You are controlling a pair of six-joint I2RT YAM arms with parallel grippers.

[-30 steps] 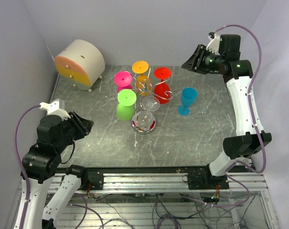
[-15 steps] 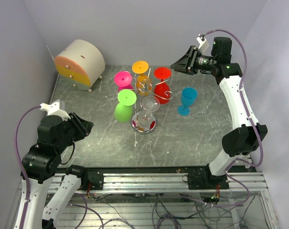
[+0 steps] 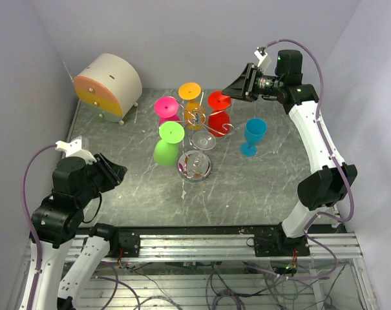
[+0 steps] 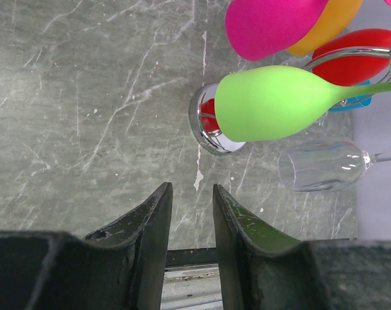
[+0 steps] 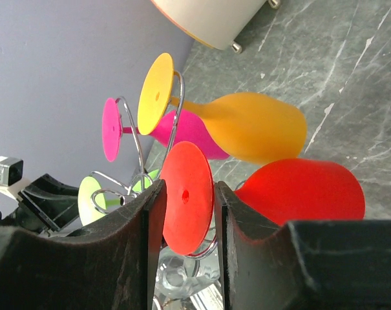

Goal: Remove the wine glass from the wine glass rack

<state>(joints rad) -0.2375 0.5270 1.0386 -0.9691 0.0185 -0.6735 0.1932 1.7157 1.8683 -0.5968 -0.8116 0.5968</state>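
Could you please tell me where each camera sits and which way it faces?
Top: above and behind the arms, looking down on the table, rack and both arms, with left gripper and right gripper.
Left wrist: low at the near left, facing across the table to the green glass; its own fingers show at the bottom.
Right wrist: at the far right, facing the red glass, foot-on, between its own fingers.
Shared: both wrist views show the green and red glasses, from opposite sides.

No legible text, no readable labels or numbers, in any view
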